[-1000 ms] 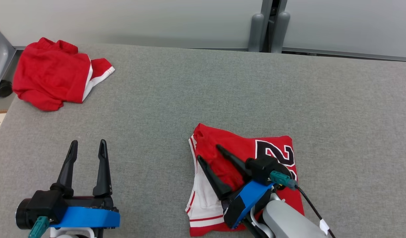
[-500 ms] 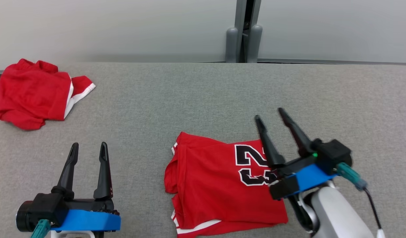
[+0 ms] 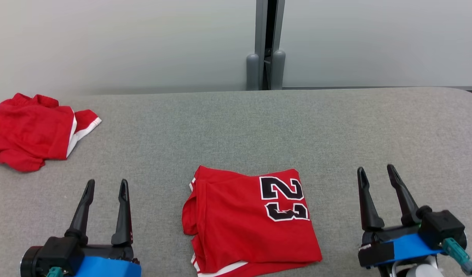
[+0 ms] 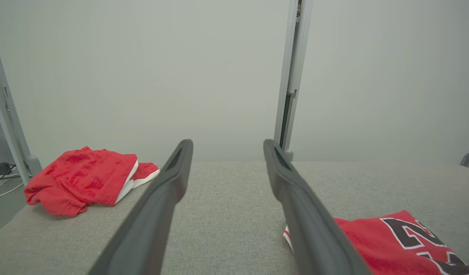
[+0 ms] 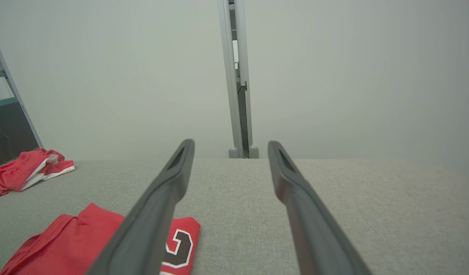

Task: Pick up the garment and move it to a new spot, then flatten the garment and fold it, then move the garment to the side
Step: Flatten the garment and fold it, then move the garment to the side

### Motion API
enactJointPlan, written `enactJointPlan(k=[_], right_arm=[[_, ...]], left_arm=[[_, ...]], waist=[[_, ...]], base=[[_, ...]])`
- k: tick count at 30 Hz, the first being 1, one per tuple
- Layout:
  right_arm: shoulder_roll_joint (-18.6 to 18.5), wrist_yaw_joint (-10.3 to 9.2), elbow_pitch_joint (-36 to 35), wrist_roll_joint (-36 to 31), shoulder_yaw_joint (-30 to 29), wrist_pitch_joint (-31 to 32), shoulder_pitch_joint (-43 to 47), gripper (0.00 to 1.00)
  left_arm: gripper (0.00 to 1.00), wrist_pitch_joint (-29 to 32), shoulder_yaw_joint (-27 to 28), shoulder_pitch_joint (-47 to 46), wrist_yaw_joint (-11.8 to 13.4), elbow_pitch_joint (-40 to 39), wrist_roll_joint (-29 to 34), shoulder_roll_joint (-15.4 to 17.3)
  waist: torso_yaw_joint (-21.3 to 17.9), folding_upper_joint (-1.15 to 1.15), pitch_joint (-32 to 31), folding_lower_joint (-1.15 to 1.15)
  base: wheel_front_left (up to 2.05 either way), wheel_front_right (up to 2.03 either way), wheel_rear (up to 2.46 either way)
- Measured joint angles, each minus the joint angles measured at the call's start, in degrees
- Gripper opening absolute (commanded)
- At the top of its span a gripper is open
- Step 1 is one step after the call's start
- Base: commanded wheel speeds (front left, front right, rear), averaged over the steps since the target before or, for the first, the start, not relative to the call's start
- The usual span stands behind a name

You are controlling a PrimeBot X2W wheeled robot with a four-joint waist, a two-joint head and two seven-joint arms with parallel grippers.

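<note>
The garment (image 3: 243,225), a red jersey with a black 23, lies folded into a rough square on the grey table (image 3: 236,130), near the front edge between my two arms. It also shows in the left wrist view (image 4: 391,236) at lower right and in the right wrist view (image 5: 73,244) at lower left. My left gripper (image 3: 106,187) stands open at the lower left, empty, well left of the jersey. My right gripper (image 3: 375,173) stands open at the lower right, empty, apart from the jersey's right edge.
A second red garment with white trim (image 3: 32,130) lies crumpled at the table's far left edge, also seen in the left wrist view (image 4: 85,181). A grey post (image 3: 266,57) and pale wall panels stand behind the table. The table's right end curves away.
My right gripper has let go of the jersey, opened and drawn back to the lower right. The jersey now lies flatter, folded. The head camera has shifted, moving the whole scene.
</note>
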Motion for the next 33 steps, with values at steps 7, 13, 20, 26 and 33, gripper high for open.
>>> enactJointPlan(k=[7,13,20,26,33], right_arm=[[1.09,0.0,0.94,-0.22,-1.72,0.0,3.84,1.0],[1.45,0.0,2.5,-0.21,-2.79,0.0,5.39,1.0],[1.66,0.0,4.21,-0.03,-2.64,0.0,5.76,1.0],[1.67,0.0,4.75,0.34,-2.25,0.0,5.76,1.0],[1.68,0.0,5.21,-0.38,-1.01,0.0,4.26,1.0]], left_arm=[[1.0,0.01,0.1,2.16,0.2,1.37,0.54,0.0],[1.0,0.0,-0.01,3.13,0.58,2.58,0.58,0.0],[1.0,0.0,-0.05,3.59,0.94,3.59,0.58,0.0],[1.0,0.0,-0.04,3.67,0.93,3.78,0.57,0.0],[1.0,0.0,-0.19,3.63,0.94,3.8,0.44,0.0]], waist=[[-0.56,0.0,-2.21,0.0],[-0.22,0.0,-3.36,-0.01],[0.14,0.0,-3.98,-0.01],[0.19,0.0,-4.0,0.0],[0.29,0.0,-3.63,0.0]], base=[[0.0,0.0,0.0],[0.0,0.0,0.0],[0.0,0.0,0.0],[0.0,0.0,0.0],[0.0,0.0,0.0]])
